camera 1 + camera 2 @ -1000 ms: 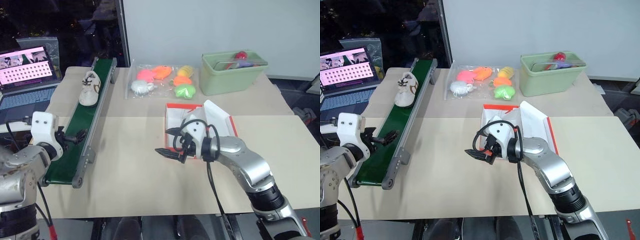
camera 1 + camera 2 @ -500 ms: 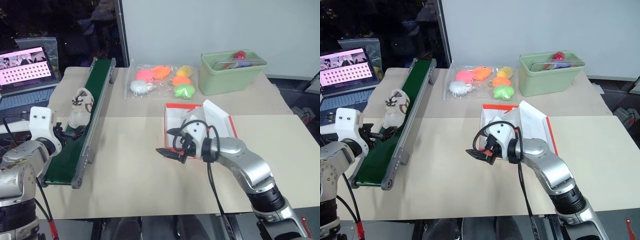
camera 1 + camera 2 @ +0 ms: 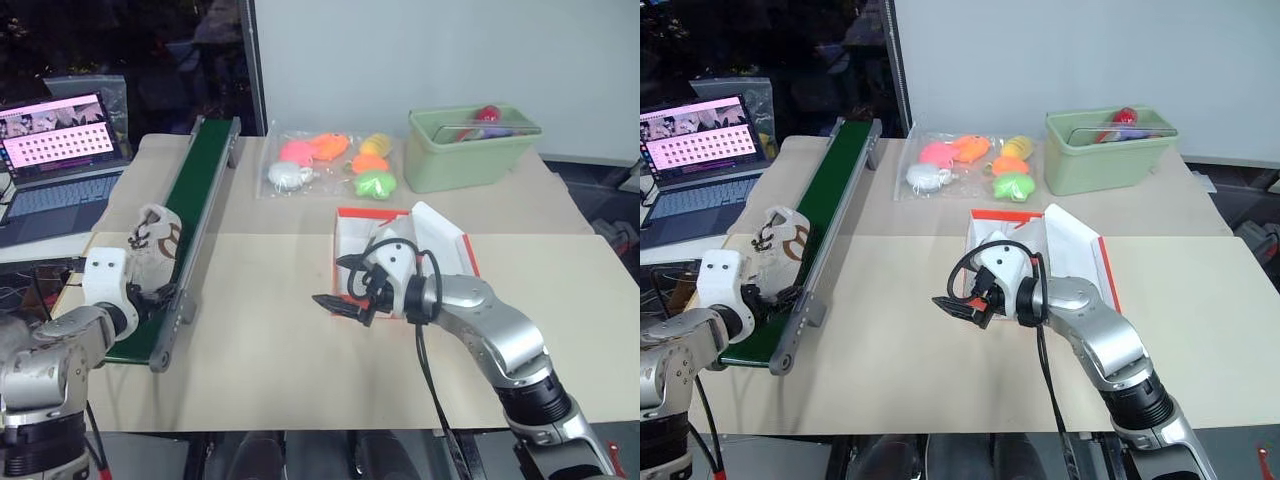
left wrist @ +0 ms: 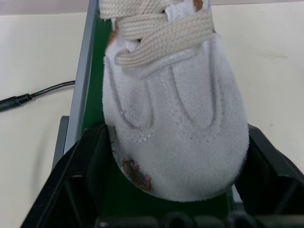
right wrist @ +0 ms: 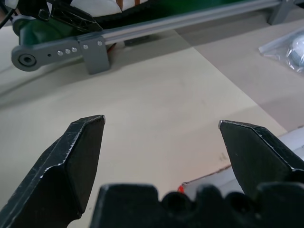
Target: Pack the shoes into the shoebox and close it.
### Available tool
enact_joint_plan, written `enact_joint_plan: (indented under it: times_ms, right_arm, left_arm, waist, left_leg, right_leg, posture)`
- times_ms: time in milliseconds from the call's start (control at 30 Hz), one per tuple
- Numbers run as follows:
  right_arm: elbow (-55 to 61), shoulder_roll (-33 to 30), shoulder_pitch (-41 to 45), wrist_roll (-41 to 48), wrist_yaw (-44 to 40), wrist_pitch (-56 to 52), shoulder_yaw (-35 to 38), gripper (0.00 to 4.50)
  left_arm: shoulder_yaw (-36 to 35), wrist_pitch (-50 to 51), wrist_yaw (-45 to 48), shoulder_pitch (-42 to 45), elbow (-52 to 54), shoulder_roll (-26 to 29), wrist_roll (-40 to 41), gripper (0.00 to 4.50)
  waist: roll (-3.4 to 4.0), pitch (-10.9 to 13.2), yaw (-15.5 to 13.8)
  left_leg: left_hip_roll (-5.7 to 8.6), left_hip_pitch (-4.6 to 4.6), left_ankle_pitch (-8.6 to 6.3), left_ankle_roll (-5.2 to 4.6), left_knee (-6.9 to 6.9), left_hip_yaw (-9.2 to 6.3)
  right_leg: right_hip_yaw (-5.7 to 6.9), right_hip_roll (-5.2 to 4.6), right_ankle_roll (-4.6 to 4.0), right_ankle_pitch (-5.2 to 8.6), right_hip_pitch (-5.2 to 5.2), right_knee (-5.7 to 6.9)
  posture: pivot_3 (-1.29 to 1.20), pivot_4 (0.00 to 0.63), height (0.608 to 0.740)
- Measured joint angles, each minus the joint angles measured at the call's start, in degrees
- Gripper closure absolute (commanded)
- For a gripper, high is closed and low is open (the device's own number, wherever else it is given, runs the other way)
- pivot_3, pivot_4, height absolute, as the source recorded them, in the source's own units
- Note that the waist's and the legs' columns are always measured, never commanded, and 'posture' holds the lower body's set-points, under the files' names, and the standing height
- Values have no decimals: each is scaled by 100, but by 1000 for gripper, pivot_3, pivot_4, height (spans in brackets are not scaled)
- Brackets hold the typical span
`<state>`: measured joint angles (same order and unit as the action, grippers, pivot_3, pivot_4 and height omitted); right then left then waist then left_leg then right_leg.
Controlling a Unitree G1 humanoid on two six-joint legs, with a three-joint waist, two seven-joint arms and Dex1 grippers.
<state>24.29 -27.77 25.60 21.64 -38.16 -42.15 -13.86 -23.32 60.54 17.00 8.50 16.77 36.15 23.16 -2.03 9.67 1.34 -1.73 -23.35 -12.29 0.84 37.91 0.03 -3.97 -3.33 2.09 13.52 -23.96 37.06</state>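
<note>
Left eye view: shoe (image 3: 152, 243) at near end of green conveyor (image 3: 190, 205), left tool (image 3: 150, 296) right at its toe. Shoebox (image 3: 352, 235) open on desk (image 3: 260, 340), right tool (image 3: 343, 284) hovering just before it, holding nothing.

Left wrist view: shoe toe between both fingers (image 4: 80, 180), touching or nearly; firm grip not certain.

Right wrist view: fingers (image 5: 78, 156) spread wide over bare desk, nothing between.

The tan table (image 3: 280, 370) holds a green belt (image 3: 190, 215) w/ a shoe (image 3: 152, 240) on it, a laptop (image 3: 55, 165), a bag of toys (image 3: 325, 165), a green tub (image 3: 470, 150) & an open red shoebox (image 3: 400, 240).
</note>
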Motion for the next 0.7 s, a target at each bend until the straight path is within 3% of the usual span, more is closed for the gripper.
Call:
enact_joint_plan:
  times_ms: [400, 567, 700]
  right_arm:
    - [-2, 50, -2, -6, 97, -22, 68, 0]
    - [-39, 201, 9, 3, 172, -23, 123, 0]
    - [-480, 1006, 183, 448, 591, -323, 709, 0]
  left_arm:
    - [-18, 20, -1, 200, -138, -19, -43, 1601]
    - [105, -1635, -672, 783, -337, -180, -855, 1601]
    - [318, -2687, -1002, 1170, -176, -304, -1372, 1601]
  waist:
    - [0, 0, -53]
    - [-47, 10, -50]
    - [-49, 9, -23]
  left_leg:
    - [-2, 1, 1, 1, 0, -1]
    - [-11, -34, 2, 3, 0, -5]
    - [-5, -45, -2, 7, -3, 3]
  right_leg:
    - [1, 3, -3, 1, -1, 3]
    - [2, 11, -11, -4, -28, -3]
    - [-1, -5, -7, -7, -32, -15]
  posture:
    - [0, 150, 729]
    - [0, 150, 729]
    - [0, 150, 729]
